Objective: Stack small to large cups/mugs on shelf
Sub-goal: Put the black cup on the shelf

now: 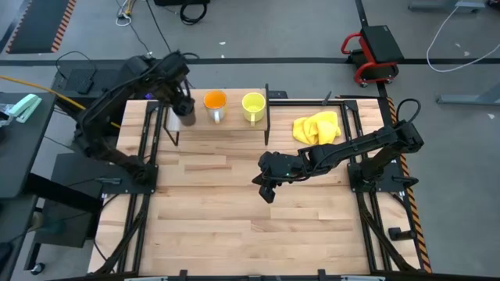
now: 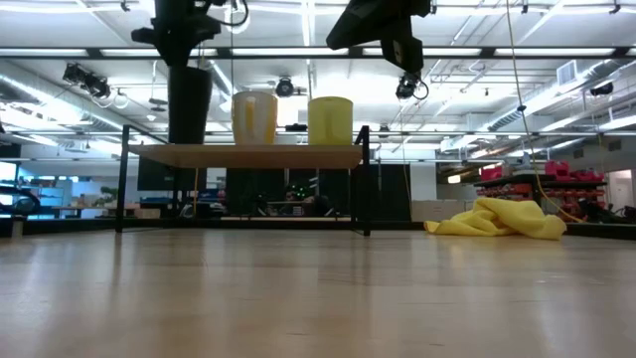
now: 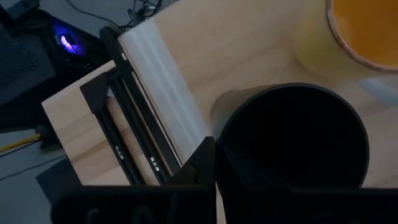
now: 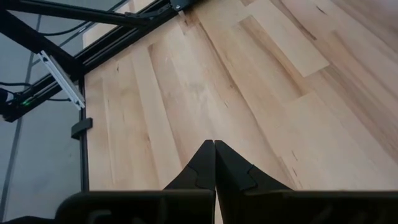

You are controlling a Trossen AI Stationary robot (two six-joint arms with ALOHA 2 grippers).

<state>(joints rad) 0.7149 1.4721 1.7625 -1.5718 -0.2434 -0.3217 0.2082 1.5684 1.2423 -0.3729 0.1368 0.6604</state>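
Nearly done: yellow mug (image 1: 252,107), orange mug (image 1: 215,102), black cup (image 1: 185,115) lined up on shelf (image 1: 234,122); left end effector (image 1: 183,105) clamped around black cup, release pending. Right end effector (image 1: 268,187) closed, empty, hovering over counter (image 1: 234,226).

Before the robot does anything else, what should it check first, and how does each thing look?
1. Black cup on the shelf: ok, standing at the left end.
2. Left gripper hold on the black cup: cannot tell; the wrist view shows the cup's mouth close to the fingers.
3. Orange mug and yellow mug upright on the shelf: ok, side by side.
4. Black cup apart from the orange mug: ok, a gap shows.
5. Right gripper out of the way: ok, shut, over bare table.
6. Cloth off the shelf: ok.
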